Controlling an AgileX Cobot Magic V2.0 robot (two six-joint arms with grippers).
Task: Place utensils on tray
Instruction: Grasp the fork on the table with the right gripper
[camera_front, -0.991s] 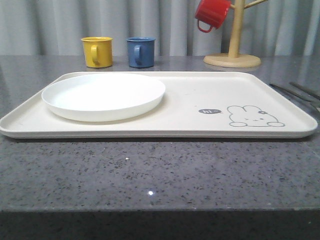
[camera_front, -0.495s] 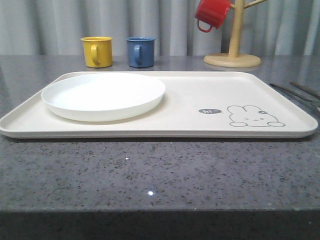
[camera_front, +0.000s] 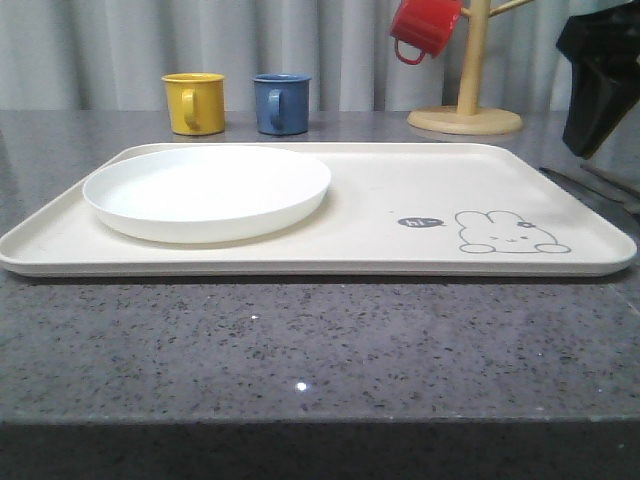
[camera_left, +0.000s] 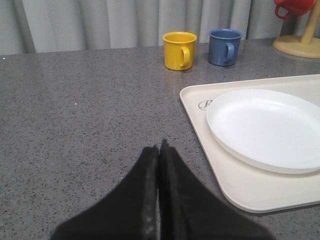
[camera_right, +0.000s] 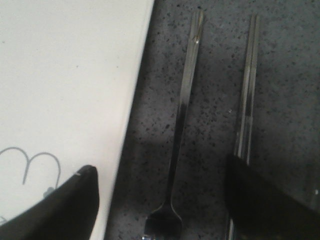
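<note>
The right gripper (camera_right: 160, 200) has its jaws spread wide, one finger over the tray (camera_right: 65, 90) edge, the other over the chopsticks (camera_right: 247, 90). The fork (camera_right: 180, 130) lies on the grey counter (camera_right: 215, 125) between the fingers, just beside the tray rim. The chopsticks lie parallel to the fork, apart from it. Part of a grey outline drawing (camera_right: 37, 167) marks the tray.

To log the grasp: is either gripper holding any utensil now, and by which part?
Nothing is held. The right gripper is open above the fork; the left gripper is shut, empty.
</note>
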